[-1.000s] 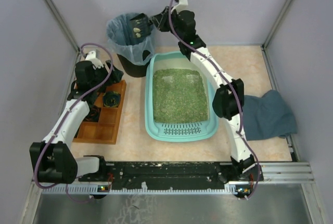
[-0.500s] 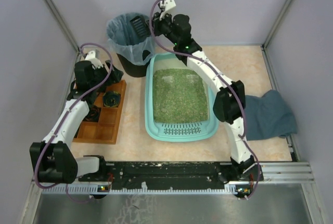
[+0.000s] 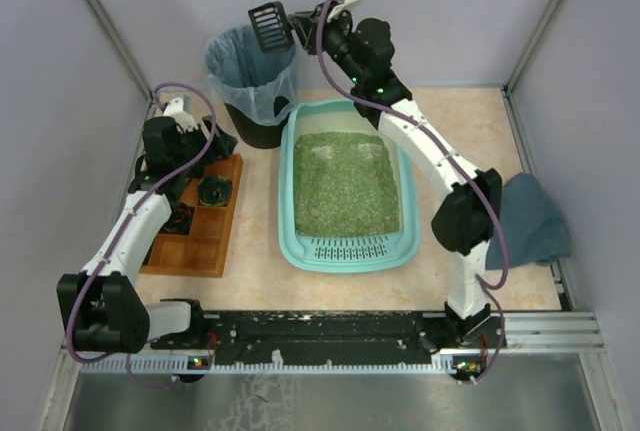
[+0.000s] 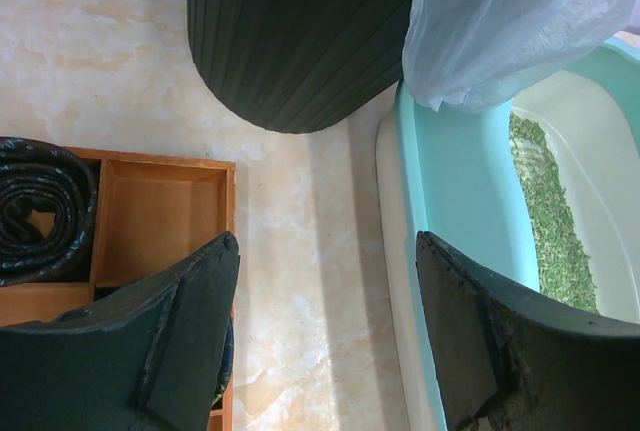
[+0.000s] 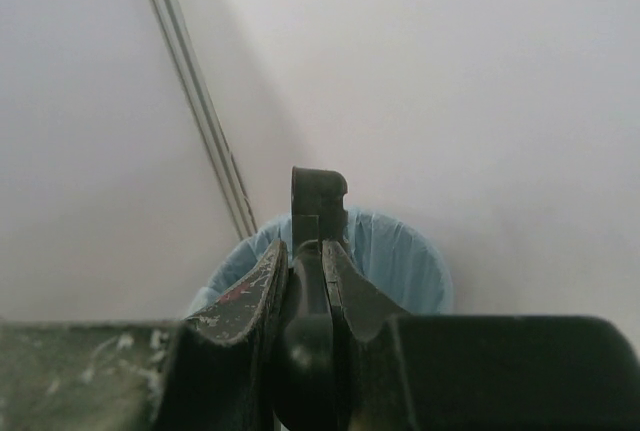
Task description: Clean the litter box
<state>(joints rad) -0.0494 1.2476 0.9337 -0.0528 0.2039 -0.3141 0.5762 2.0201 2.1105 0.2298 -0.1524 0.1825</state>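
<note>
Litter box (image 3: 345,186) lies on the table (image 3: 470,141) beside the bin (image 3: 262,101). Right hand (image 3: 303,23) is clamped on the scoop (image 3: 268,24) above the bin; left hand (image 4: 325,246) gapes wide, empty. Best tip the scoop squarely over the bin mouth, then return low.

On my overhead feed, plain pale lavender-grey walls (image 3: 450,11) close the work area on the far, left and right sides, with slim aluminium struts (image 3: 100,21) running up the two far corners. The tabletop (image 3: 470,121) is beige with a soft marbled pattern, evenly lit. Along the near edge I see a metal rail (image 3: 540,331), then a brushed steel sheet (image 3: 350,401).
</note>
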